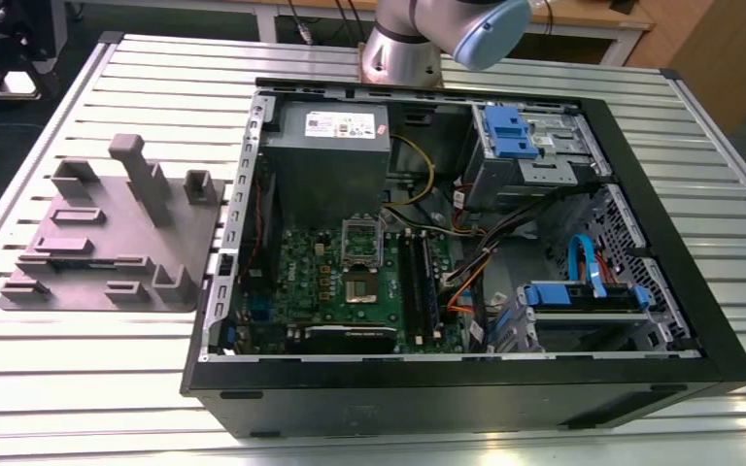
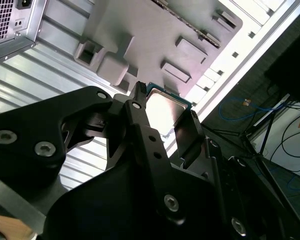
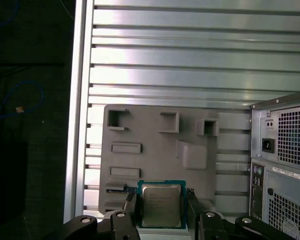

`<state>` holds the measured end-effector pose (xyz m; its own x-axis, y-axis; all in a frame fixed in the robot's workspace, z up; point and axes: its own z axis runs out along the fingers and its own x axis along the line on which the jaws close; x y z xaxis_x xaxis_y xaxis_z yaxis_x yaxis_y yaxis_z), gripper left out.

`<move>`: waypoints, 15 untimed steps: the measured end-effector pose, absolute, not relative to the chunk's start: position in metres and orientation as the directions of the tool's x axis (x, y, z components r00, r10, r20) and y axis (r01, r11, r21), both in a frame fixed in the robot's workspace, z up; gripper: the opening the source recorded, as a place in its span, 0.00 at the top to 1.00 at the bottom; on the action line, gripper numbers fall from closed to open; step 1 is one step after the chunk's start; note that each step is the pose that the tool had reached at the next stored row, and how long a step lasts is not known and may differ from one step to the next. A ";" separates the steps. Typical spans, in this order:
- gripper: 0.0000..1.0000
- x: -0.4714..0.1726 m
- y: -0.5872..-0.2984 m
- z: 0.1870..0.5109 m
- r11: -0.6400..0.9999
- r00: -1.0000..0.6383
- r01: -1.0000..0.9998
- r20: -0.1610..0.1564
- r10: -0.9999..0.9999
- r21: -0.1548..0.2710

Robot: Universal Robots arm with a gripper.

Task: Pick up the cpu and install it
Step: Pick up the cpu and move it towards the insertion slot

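In the first wrist view I see the gripper (image 3: 162,203) clamped on the cpu (image 3: 161,205), one finger against each of two opposite edges, with the silvery top facing the camera. The chip is held in the air over the grey fixture plate (image 3: 155,150), which lies on the slatted table (image 3: 190,60) just beside the open computer case (image 1: 477,383)

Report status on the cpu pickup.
The gripper shut on the cpu, jaws at opposite edges. Held above the grey fixture tray, beside the computer case. Nothing visible in the way.
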<state>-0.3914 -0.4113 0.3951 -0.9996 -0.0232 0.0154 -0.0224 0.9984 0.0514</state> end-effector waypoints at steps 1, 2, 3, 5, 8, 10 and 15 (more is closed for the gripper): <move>0.53 -0.391 -0.411 0.395 0.998 -1.000 -0.022 0.015 -0.023 0.051; 0.53 -0.391 -0.411 0.395 0.998 -1.000 -0.022 0.015 -0.023 0.051; 0.53 -0.391 -0.411 0.395 0.998 -1.000 -0.022 0.015 -0.023 0.051; 0.53 -0.390 -0.411 0.395 0.998 -1.000 -0.022 0.015 -0.023 0.051; 0.53 -0.389 -0.411 0.395 0.998 -1.000 -0.022 0.015 -0.023 0.051; 0.53 -0.389 -0.411 0.395 0.998 -1.000 -0.022 0.015 -0.023 0.051; 0.53 -0.388 -0.411 0.395 0.998 -1.000 -0.022 0.015 -0.023 0.051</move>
